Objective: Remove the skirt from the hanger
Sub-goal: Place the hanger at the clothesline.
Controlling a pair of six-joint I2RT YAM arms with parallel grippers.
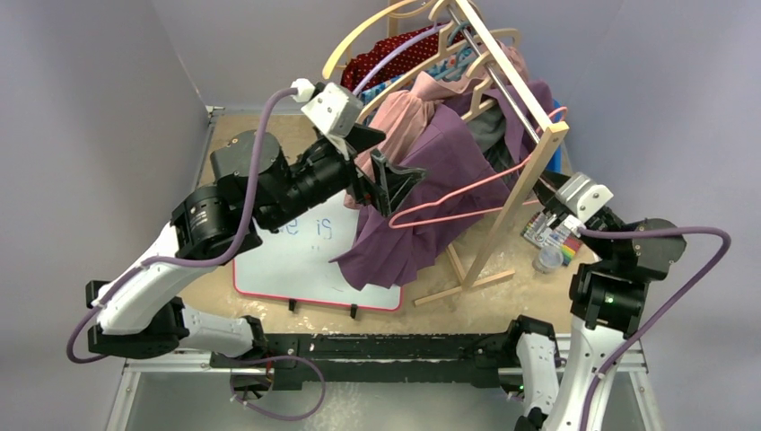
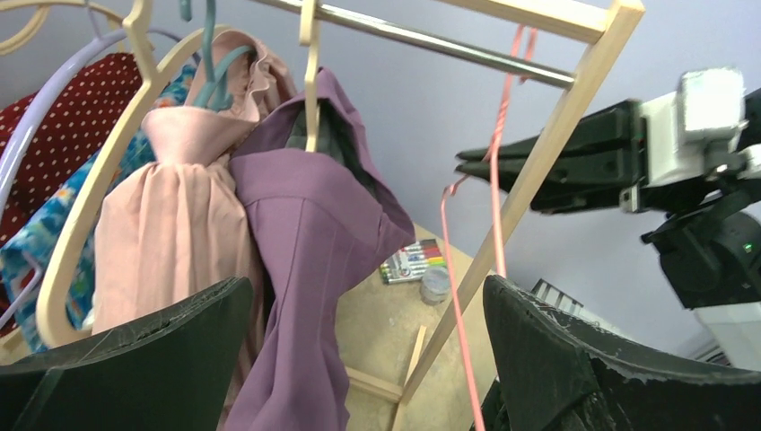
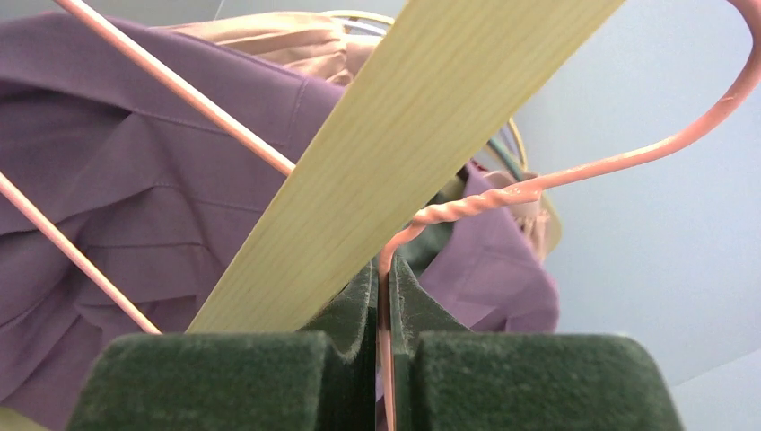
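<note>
A purple skirt hangs from the wooden rack and drapes down onto the table. A pink wire hanger lies across its front. My right gripper is shut on the hanger's wire below the twisted neck, next to the rack's post. My left gripper is open and empty, right beside the skirt's left side. In the left wrist view the skirt and the hanger wire hang between its fingers. The right gripper's tips also show there.
A pink garment, a red dotted one and several wooden hangers crowd the rack. A whiteboard lies under the left arm. A marker pack and a small jar sit by the right gripper.
</note>
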